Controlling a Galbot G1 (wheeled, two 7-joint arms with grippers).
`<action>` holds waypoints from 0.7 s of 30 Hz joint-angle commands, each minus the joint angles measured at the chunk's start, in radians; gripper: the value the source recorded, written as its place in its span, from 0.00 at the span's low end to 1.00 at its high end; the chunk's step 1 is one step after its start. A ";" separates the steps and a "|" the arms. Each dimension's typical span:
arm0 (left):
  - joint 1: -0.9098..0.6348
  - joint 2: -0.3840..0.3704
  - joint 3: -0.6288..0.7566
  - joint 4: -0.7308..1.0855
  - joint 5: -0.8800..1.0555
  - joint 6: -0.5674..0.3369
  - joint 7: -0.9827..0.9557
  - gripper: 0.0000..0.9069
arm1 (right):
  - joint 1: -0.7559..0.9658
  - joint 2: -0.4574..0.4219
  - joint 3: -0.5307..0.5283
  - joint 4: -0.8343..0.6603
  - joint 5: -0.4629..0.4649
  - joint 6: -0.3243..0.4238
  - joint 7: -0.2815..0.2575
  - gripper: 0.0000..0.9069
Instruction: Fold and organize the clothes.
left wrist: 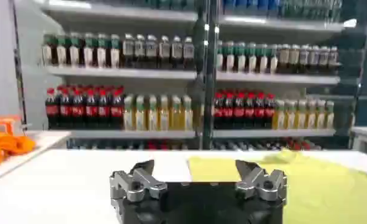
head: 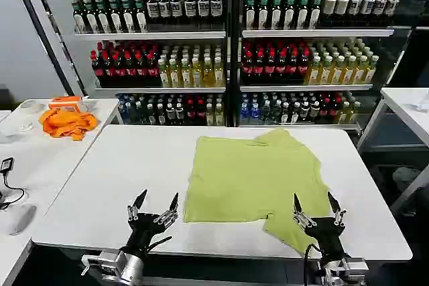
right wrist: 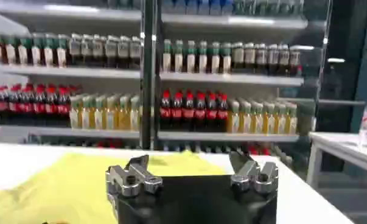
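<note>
**Two hands poised at the near edge, shirt waiting to be folded**

Nearest to us, at the near edge of the white table, sit both hands, each with its fingers spread apart and gripping nothing. Our left hand hovers over bare tabletop just left of the shirt's near-left corner, not touching the cloth. Our right hand sits at the near-right corner, where a sleeve flap of the T-shirt trails toward the table's edge; its fingertips appear to be right at or over that flap, though we cannot tell whether they touch it.

The light yellow-green T-shirt lies spread mostly flat in the middle and right of the table, with its far edge bunched up a little. From the left wrist view we look over the left hand and see the shirt lying off to the right; from the right wrist view the right hand has the cloth mostly off to its left.

We judge the spacing is deliberate: one hand near each near corner sets us up to pinch both and carry the near edge toward the far side. No fold looks made yet, so the task seems to be at its start.

On a side table at the far left rests an orange cloth, well apart from the work. Behind the table stand shelves of bottles.
</note>
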 commanded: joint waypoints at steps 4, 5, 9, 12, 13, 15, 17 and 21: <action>-0.076 0.037 0.028 0.098 -0.082 0.191 -0.055 1.00 | 0.019 -0.011 -0.052 -0.035 0.011 -0.184 0.087 1.00; -0.081 0.037 0.035 0.099 -0.083 0.201 -0.055 1.00 | 0.006 -0.011 -0.052 -0.029 0.011 -0.188 0.094 1.00; -0.108 0.040 0.071 0.116 -0.080 0.224 -0.055 1.00 | -0.054 -0.009 -0.043 -0.007 0.010 -0.195 0.112 1.00; -0.128 0.040 0.089 0.137 -0.077 0.227 -0.061 1.00 | -0.082 -0.004 -0.039 0.010 0.010 -0.203 0.121 1.00; -0.134 0.039 0.096 0.146 -0.077 0.230 -0.063 1.00 | -0.089 -0.002 -0.038 0.014 0.010 -0.206 0.122 1.00; -0.149 0.036 0.113 0.161 -0.076 0.235 -0.071 1.00 | -0.100 -0.001 -0.032 0.014 0.003 -0.205 0.114 1.00; -0.162 0.030 0.127 0.175 -0.074 0.235 -0.074 1.00 | -0.103 0.000 -0.033 0.004 -0.001 -0.198 0.111 1.00; -0.177 0.010 0.160 0.188 -0.044 0.240 -0.082 1.00 | -0.112 0.018 -0.041 -0.008 -0.005 -0.183 0.111 1.00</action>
